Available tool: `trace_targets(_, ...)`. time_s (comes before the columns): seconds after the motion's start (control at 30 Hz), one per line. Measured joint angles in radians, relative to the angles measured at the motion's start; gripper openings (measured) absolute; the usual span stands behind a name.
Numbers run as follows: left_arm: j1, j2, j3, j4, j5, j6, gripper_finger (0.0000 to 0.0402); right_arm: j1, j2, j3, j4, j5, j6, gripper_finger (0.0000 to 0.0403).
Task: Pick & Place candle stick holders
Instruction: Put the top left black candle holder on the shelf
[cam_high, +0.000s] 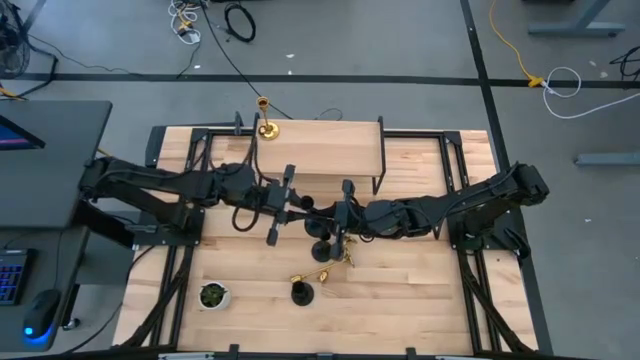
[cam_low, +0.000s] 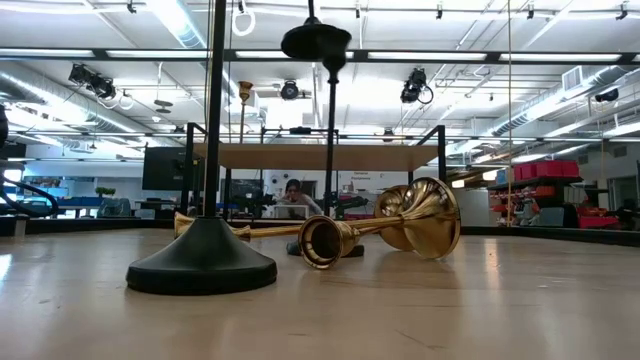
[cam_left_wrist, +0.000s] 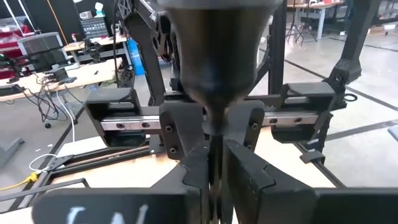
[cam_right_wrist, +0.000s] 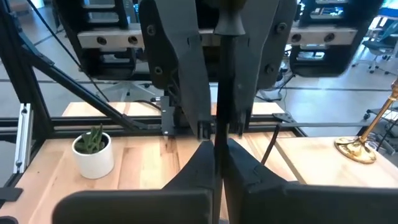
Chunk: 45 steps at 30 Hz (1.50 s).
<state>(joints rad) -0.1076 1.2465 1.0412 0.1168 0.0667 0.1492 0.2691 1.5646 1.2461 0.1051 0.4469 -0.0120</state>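
Note:
My left gripper (cam_high: 303, 207) and my right gripper (cam_high: 331, 213) meet tip to tip above the table's middle. Both are shut on one black candle stick holder (cam_left_wrist: 217, 50), which also shows in the right wrist view (cam_right_wrist: 226, 68). Two more black holders (cam_high: 322, 250) (cam_high: 302, 292) stand on their bases nearer the front. The nearest one also shows in the low view (cam_low: 205, 262). Two gold holders (cam_low: 335, 240) (cam_low: 425, 215) lie on their sides beside them. One gold holder (cam_high: 267, 127) stands on the wooden shelf (cam_high: 330, 150). The low view shows neither gripper. My left gripper pinches the black holder's thin stem (cam_left_wrist: 215, 140) between its two fingers, just below a wide flared end. It comes level from the table's left, fingers across the stem. The holder stands upright, clear of the table. My right gripper pinches the same stem (cam_right_wrist: 219, 146) between its two fingers, close beside the left gripper's fingertips (cam_right_wrist: 202, 127). It comes level from the table's right, fingers across the stem. The stem runs upright through the hold.
A small white pot with a green plant (cam_high: 212, 295) stands at the front left and shows in the right wrist view (cam_right_wrist: 93, 152). The raised shelf on black legs spans the far middle. Bare wood lies at the front right (cam_high: 420, 300).

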Motion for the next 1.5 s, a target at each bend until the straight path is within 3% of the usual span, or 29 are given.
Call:
trace_targets(0.2, 0.0, -0.063, 0.0, -0.023, -0.003, 0.016, 0.0088, -0.005, -0.002, 0.0, 0.024, 0.015, -0.033, 0.0002)
trace_targets(0.4, -0.001, -0.169, 0.002, -0.226, -0.064, 0.035, 0.0116, -0.031, -0.031, 0.0, -0.022, 0.095, -0.032, 0.0001)
trace_targets(0.57, 0.0, -0.219, 0.001, -0.383, -0.072, 0.003, 0.0119, -0.071, -0.078, -0.011, -0.112, 0.102, 0.001, 0.0)
trace_targets(0.7, -0.001, -0.226, -0.006, -0.468, -0.102, -0.033, 0.0119, -0.118, -0.145, -0.07, -0.076, 0.121, 0.005, 0.0)
trace_targets(0.97, 0.0, -0.246, -0.113, -0.437, -0.219, -0.051, 0.0119, -0.245, -0.333, -0.332, 0.139, 0.112, 0.02, 0.0)
trace_targets(1.17, -0.001, -0.251, -0.233, -0.342, -0.249, -0.107, 0.0119, -0.407, -0.397, -0.478, 0.258, 0.071, 0.061, 0.0)
trace_targets(1.27, -0.001, -0.251, -0.295, -0.281, -0.257, -0.14, 0.0119, -0.492, -0.395, -0.516, 0.312, -0.014, 0.066, 0.0)
trace_targets(1.5, -0.001, -0.251, -0.401, -0.181, -0.257, -0.205, 0.0119, -0.653, -0.393, -0.543, 0.328, -0.062, 0.083, 0.0)
